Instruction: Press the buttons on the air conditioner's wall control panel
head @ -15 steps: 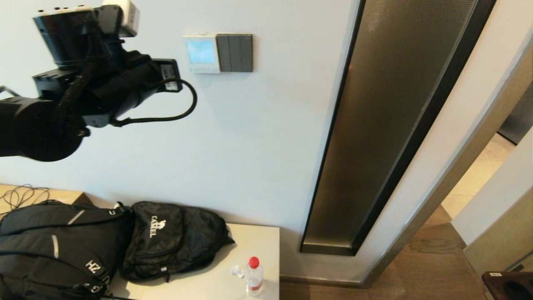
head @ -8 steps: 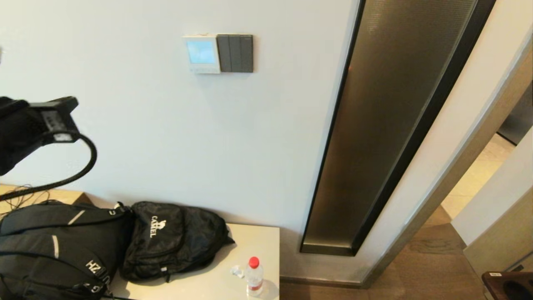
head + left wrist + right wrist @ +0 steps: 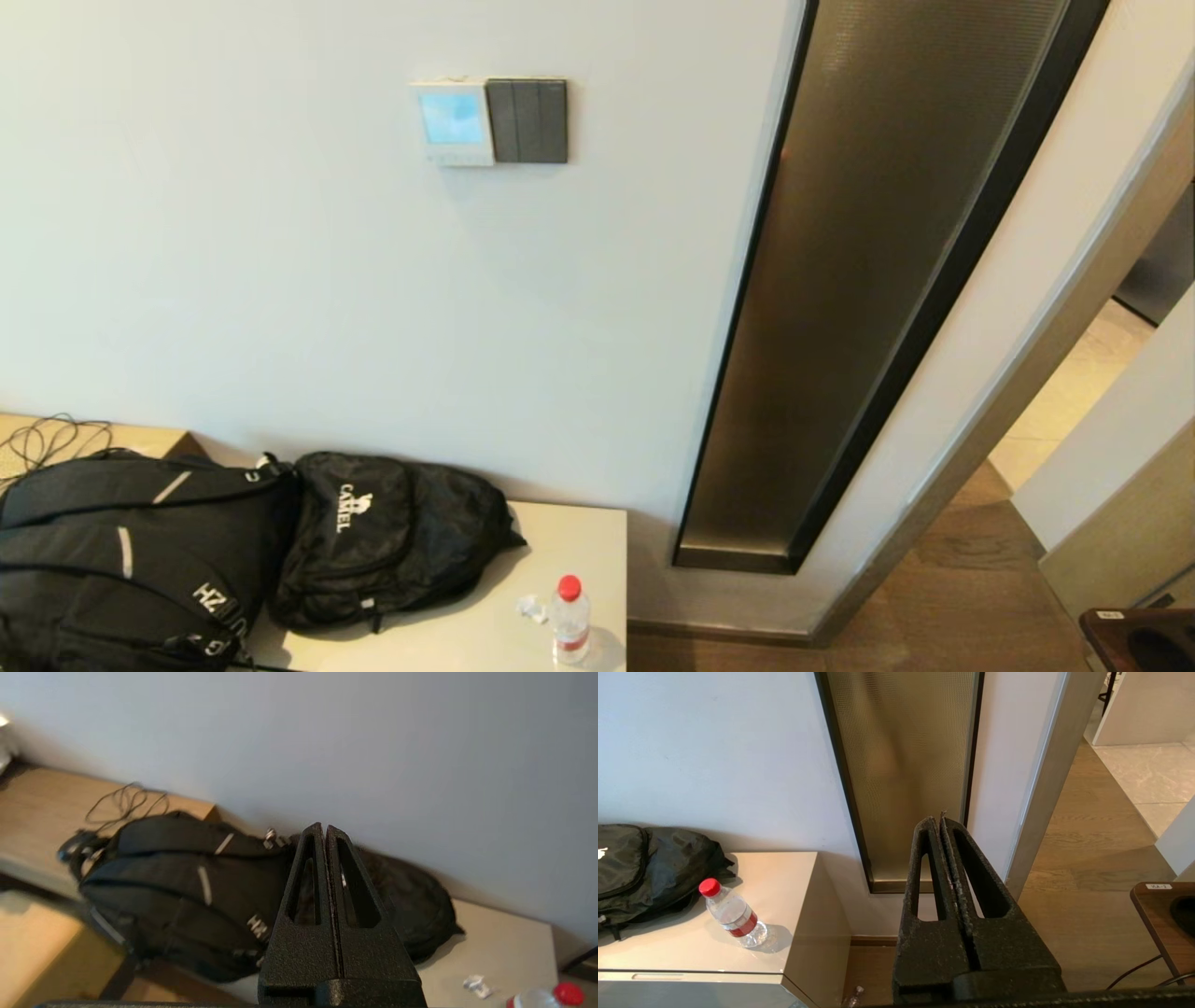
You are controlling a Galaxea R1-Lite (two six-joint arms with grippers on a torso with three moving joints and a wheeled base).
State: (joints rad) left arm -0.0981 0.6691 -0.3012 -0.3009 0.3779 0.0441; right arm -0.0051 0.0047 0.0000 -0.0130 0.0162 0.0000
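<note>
Glossy white plastic control panel (image 3: 453, 121) on a smooth matt wall (image 3: 280, 280).

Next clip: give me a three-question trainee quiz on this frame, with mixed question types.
1. True or false: the panel screen is lit pale blue.
2. Which gripper is shut? A) left gripper only B) right gripper only C) both
3. Fill in: the bottle has a ____ cap.

Key: 1 true; 2 C; 3 red.
</note>
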